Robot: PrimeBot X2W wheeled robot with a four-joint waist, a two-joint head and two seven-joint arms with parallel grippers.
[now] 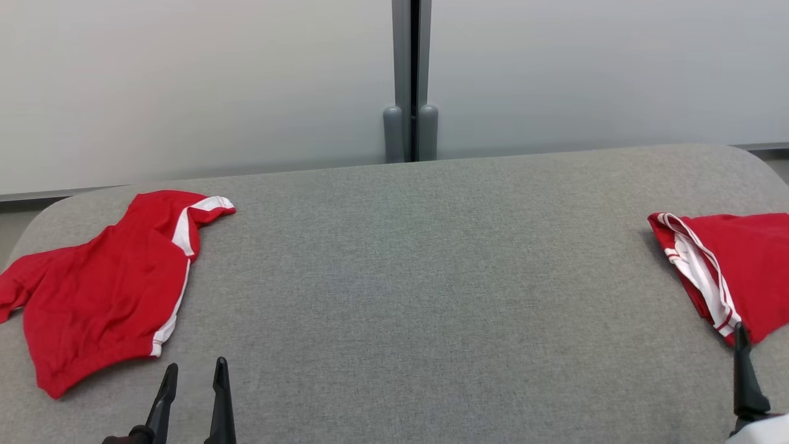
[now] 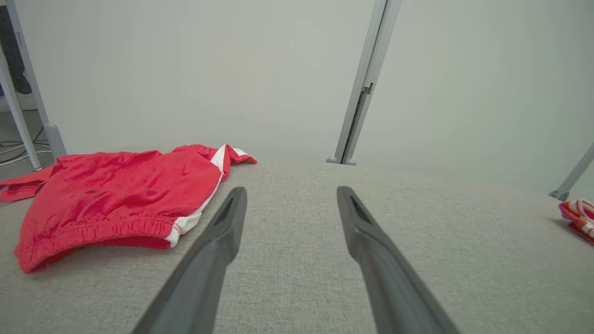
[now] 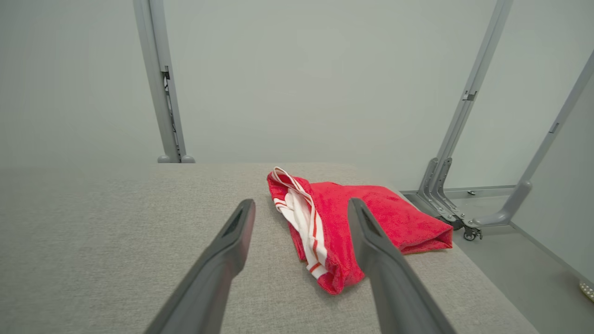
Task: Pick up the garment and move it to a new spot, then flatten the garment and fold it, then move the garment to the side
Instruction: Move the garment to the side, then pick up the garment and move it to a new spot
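Left end effector, right end effector hovering low, fingers apart, gripping nothing. Folded garment lying at worktop right edge, seemingly done; crumpled garment lying left, likely awaiting folding.

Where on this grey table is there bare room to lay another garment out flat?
The whole middle of the grey table is bare, from the loose red shorts on the left across to the folded red garment at the right edge, and back to the far edge. Only the two ends are crowded.
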